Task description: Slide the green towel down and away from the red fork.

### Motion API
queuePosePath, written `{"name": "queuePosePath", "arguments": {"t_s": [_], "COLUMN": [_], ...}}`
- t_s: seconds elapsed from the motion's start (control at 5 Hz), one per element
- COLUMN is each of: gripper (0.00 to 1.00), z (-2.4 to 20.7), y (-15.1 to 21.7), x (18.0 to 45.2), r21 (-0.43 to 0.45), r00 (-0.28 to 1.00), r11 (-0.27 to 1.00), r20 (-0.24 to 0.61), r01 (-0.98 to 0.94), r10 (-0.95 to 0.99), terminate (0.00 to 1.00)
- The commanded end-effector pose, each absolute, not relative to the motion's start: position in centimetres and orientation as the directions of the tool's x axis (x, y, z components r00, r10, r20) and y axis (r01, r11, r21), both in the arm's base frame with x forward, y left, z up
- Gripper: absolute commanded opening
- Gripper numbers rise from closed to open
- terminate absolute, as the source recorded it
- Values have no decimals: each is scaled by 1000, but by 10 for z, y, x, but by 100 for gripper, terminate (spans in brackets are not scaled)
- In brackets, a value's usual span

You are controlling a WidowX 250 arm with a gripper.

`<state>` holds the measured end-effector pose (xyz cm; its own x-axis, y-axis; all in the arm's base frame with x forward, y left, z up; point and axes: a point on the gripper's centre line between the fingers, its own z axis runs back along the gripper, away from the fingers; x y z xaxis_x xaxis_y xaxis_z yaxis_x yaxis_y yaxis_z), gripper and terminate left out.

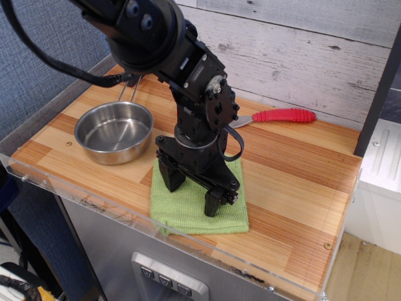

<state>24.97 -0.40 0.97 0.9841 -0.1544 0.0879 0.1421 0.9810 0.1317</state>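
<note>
The green towel lies flat near the table's front edge, just right of the pan. My gripper stands open on top of it, both fingertips pressing down into the cloth, one at its left part and one at its right. The red fork lies at the back right by the wall, its tines partly hidden behind my arm. A wide strip of bare wood separates fork and towel.
A steel pan with a long handle sits at the left. A plank wall rises along the back of the table, and a clear plastic lip runs along the front edge. The sushi piece is hidden behind my arm.
</note>
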Motion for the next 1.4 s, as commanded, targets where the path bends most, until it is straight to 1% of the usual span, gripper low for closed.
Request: {"name": "queuePosePath", "arguments": {"t_s": [0.0,0.2,0.4,0.6,0.8,1.0,1.2], "gripper": [100,100,100,100,100,100,100], "z": [30,49,73,101,130,153,165], "y": [-17,-23,-29,-32,-35,-36,-37], "x": [261,266,269,270,269,263,259], "r21": [89,91,83,72,79,96,98], "r00": [976,971,963,951,936,920,912], "r11": [983,981,982,984,985,986,987], "r20": [132,153,197,253,310,358,379], "r01": [161,172,171,162,152,137,127], "r10": [-172,-184,-184,-176,-169,-162,-155], "terminate": [0,0,0,0,0,0,0]}}
